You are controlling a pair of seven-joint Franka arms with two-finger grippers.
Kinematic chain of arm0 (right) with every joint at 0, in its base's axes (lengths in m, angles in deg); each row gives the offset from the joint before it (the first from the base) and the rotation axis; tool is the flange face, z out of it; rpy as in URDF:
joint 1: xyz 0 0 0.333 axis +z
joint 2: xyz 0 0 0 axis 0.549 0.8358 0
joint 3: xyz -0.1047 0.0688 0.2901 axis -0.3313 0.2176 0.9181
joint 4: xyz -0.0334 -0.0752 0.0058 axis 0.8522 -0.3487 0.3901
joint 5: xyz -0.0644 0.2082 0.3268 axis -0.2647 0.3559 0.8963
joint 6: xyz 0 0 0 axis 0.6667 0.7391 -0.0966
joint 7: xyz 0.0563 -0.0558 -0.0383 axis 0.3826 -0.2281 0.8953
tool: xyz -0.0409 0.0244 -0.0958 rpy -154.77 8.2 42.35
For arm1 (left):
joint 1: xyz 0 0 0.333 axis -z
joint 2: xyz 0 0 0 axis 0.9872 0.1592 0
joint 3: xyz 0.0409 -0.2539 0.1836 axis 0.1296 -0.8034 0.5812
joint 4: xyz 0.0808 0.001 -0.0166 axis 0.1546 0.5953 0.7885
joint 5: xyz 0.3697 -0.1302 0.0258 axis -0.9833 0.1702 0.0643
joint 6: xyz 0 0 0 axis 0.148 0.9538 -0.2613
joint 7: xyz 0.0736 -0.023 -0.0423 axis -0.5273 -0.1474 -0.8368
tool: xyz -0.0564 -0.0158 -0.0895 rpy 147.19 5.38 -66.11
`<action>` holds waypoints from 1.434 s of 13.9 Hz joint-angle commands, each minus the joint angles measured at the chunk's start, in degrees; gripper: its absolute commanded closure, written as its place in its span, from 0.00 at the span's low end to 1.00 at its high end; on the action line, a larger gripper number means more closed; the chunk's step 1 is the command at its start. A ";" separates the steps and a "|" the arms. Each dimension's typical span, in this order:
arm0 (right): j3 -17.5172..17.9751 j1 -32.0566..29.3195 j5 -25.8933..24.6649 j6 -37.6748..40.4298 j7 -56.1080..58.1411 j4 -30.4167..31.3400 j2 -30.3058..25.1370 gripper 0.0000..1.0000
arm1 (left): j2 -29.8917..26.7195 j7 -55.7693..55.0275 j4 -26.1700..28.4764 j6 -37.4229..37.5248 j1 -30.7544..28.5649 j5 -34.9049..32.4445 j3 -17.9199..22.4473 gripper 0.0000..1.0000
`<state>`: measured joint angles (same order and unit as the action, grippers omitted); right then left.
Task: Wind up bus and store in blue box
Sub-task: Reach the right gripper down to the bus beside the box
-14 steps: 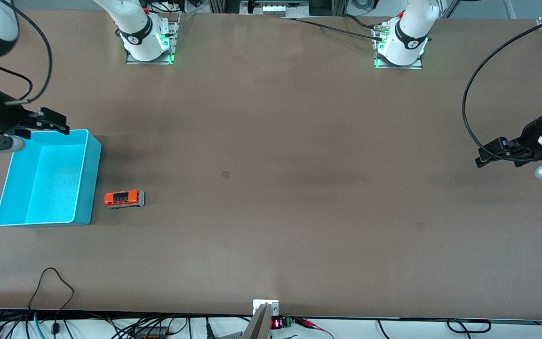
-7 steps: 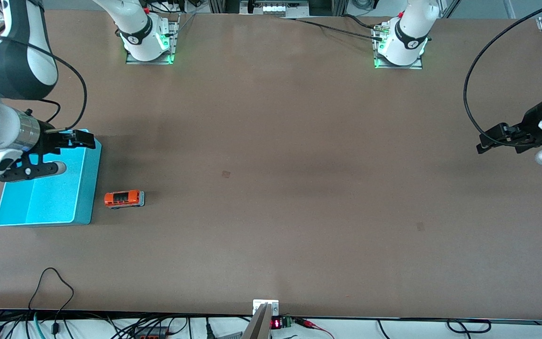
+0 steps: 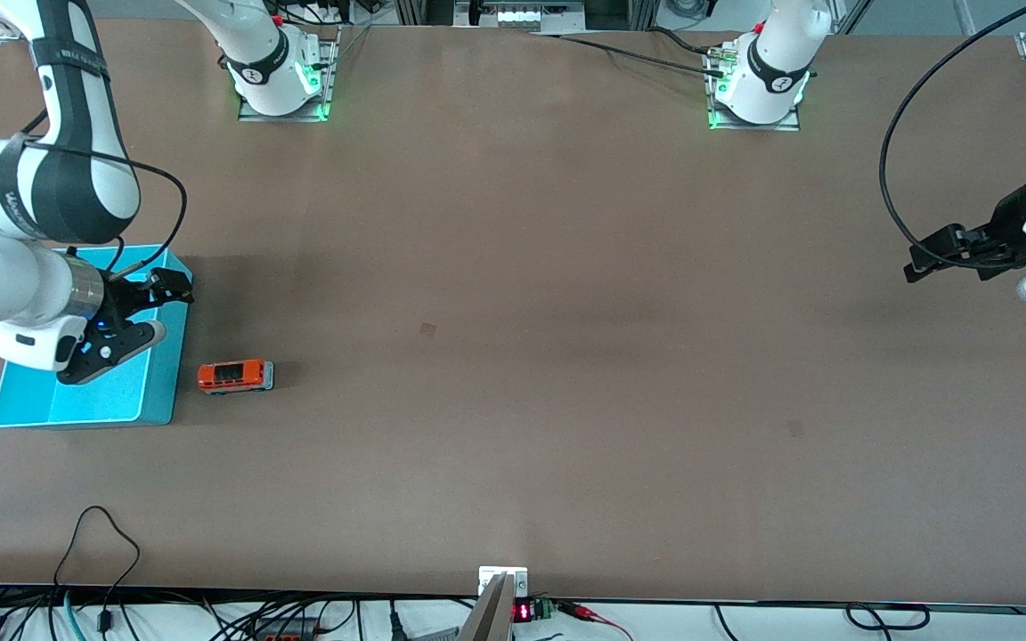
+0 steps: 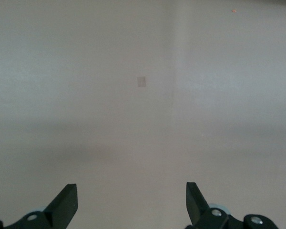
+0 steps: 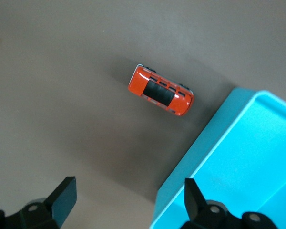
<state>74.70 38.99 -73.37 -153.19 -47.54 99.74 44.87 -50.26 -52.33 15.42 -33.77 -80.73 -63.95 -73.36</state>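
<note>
Resting on the table beside the blue box, the bus, just clear of the wide-open, empty right claw.

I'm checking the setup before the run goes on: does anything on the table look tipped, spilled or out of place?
Nothing stands out. The bus sits upright on its wheels on the table, beside the blue box and apart from it. The box stands level. The right gripper is open over the box; the left gripper, open, waits at its end of the table.

Brown table evenly lit, cables along its near edge.
</note>
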 commanded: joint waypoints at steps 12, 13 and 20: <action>1.63 -2.26 0.16 -19.95 44.47 4.87 9.59 0.00 | -1.31 -0.28 -0.30 4.26 0.42 -1.23 -0.38 0.00; 1.71 -2.08 0.16 -21.09 45.44 5.04 10.12 0.00 | -1.31 -0.28 -0.30 4.26 0.42 -1.23 -0.64 0.00; 2.86 -2.17 0.08 -28.57 49.40 9.52 12.58 0.00 | -1.13 -0.28 -0.30 3.74 0.07 -1.23 -0.30 0.00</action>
<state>76.99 37.34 -73.36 -180.83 0.42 108.41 57.20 -50.55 -52.38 14.96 -30.43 -80.70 -63.95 -73.62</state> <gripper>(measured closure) 0.000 0.000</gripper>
